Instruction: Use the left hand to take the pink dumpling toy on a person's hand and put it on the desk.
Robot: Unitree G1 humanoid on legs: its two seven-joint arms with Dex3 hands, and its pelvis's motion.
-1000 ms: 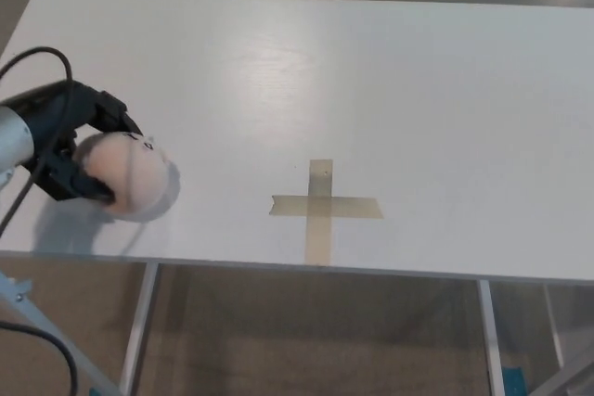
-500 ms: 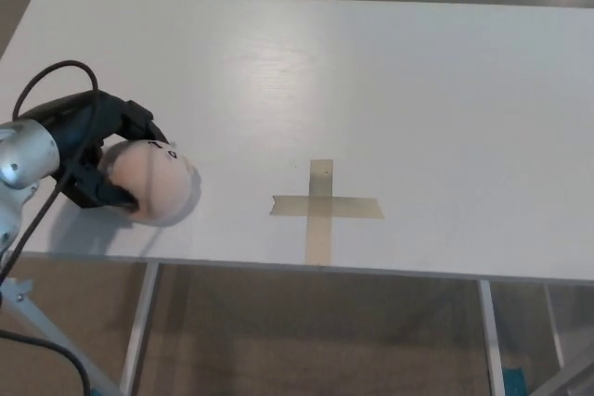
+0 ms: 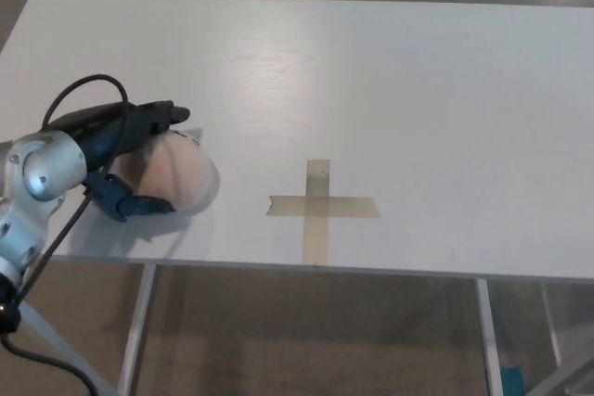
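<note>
Pale pink and being let go by the robot's left hand (image 3: 130, 159), the dumpling toy (image 3: 176, 178) sits low over the white desk (image 3: 418, 90), left of the tape cross (image 3: 320, 206), pickup done, release apparently under way.

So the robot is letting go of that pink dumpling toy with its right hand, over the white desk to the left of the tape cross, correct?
Not quite. It is the robot's left hand that is letting go of the pink dumpling toy, coming in from the picture's left in the head view; no right hand shows. The rest stands: the toy is over the white desk, to the left of the tape cross.
</note>
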